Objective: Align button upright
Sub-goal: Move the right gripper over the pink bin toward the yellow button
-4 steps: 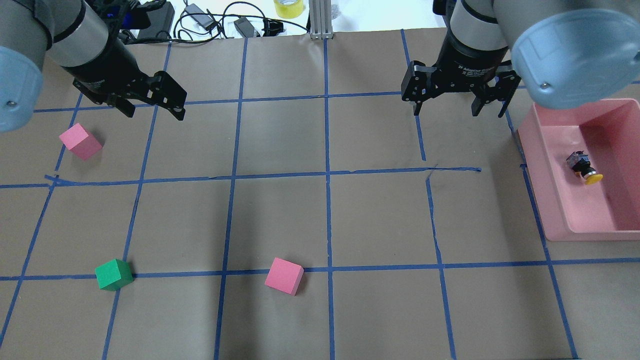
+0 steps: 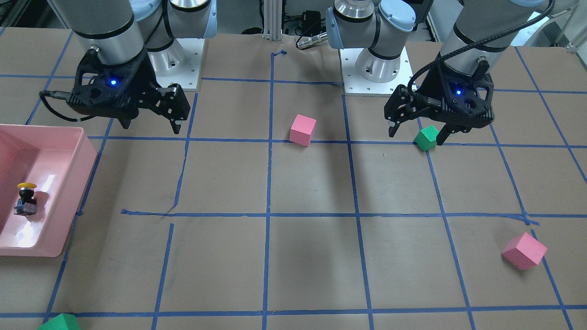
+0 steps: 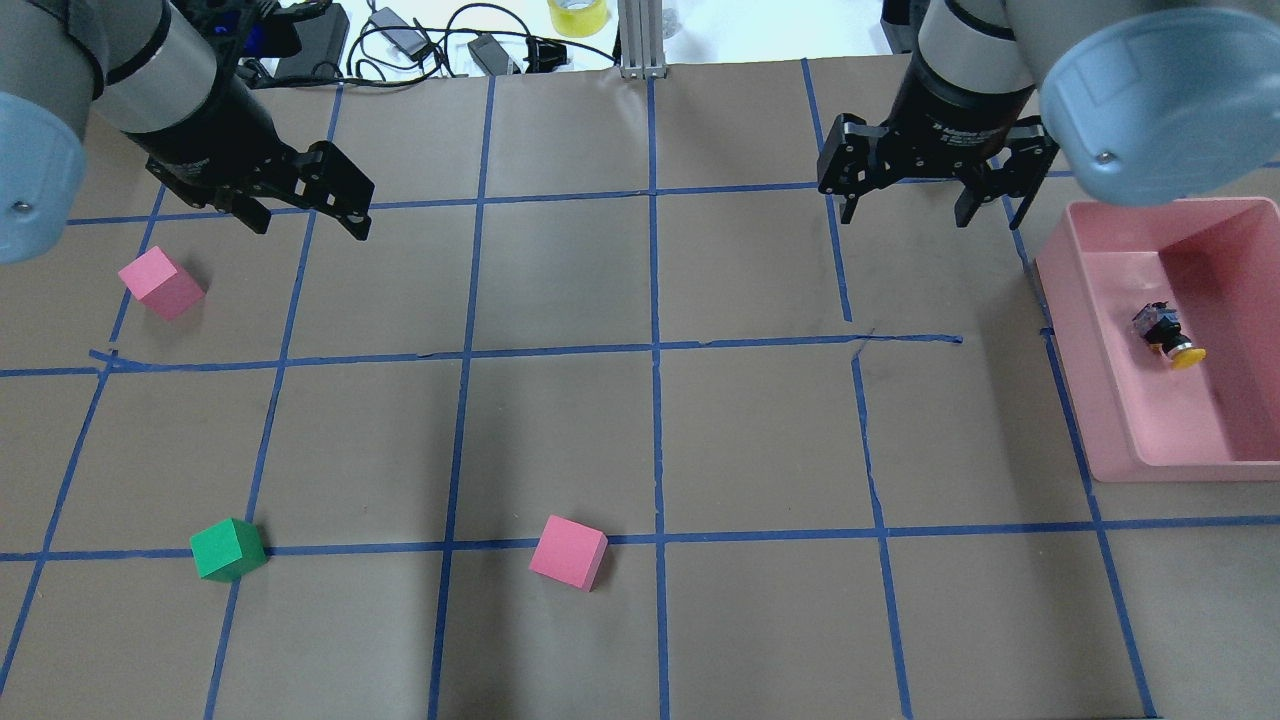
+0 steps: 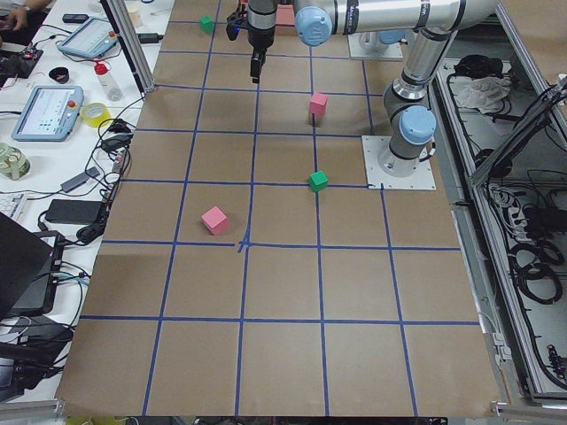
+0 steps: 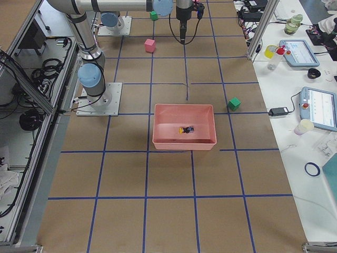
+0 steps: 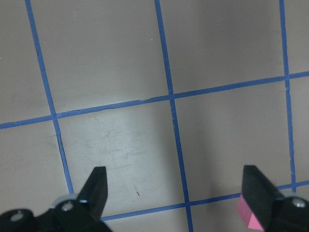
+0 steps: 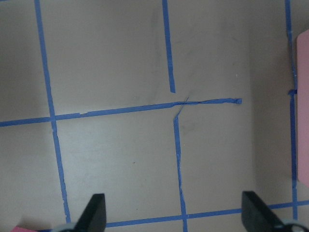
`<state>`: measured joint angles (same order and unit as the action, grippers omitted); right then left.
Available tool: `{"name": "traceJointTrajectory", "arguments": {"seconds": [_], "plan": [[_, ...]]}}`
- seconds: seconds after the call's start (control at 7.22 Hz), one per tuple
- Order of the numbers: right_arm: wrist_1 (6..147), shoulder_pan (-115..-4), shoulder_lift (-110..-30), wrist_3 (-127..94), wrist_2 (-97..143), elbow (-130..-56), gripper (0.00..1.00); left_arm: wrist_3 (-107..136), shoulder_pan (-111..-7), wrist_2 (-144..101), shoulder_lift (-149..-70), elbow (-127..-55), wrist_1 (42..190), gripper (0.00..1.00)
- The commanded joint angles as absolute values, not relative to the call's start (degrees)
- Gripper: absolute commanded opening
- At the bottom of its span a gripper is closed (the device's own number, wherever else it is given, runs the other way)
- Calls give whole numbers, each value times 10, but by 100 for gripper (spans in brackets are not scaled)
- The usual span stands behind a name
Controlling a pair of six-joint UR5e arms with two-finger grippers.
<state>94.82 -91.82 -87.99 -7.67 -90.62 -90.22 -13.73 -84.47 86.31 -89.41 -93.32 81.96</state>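
The button (image 3: 1170,338) lies on its side inside the pink bin (image 3: 1085,350) at the table's right, with its yellow cap pointing toward the robot's side. It also shows in the front-facing view (image 2: 26,198) and the right side view (image 5: 185,129). My right gripper (image 3: 907,215) is open and empty, hovering over bare table left of the bin and beyond its far corner; its wrist view (image 7: 175,217) shows mostly paper and tape. My left gripper (image 3: 310,225) is open and empty at the far left.
A pink cube (image 3: 160,283) lies just below the left gripper in the overhead view. A green cube (image 3: 227,549) and another pink cube (image 3: 568,552) sit near the front. Another green cube (image 2: 59,321) is at the far edge. Blue tape grids the brown paper.
The right gripper has shifted a little away from the robot and slightly toward the bin side, still open. The left arm and the button have not moved.
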Motion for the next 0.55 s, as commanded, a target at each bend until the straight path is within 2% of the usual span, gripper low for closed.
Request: {"name": "traceJointTrajectory", "arguments": {"seconds": [0.0, 0.42], "plan": [[946, -835, -873, -14, -897, -899, 100, -157, -845, 863, -897, -935, 788, 100], [951, -768, -864, 71, -911, -903, 100, -159, -845, 857, -898, -936, 786, 100]]}}
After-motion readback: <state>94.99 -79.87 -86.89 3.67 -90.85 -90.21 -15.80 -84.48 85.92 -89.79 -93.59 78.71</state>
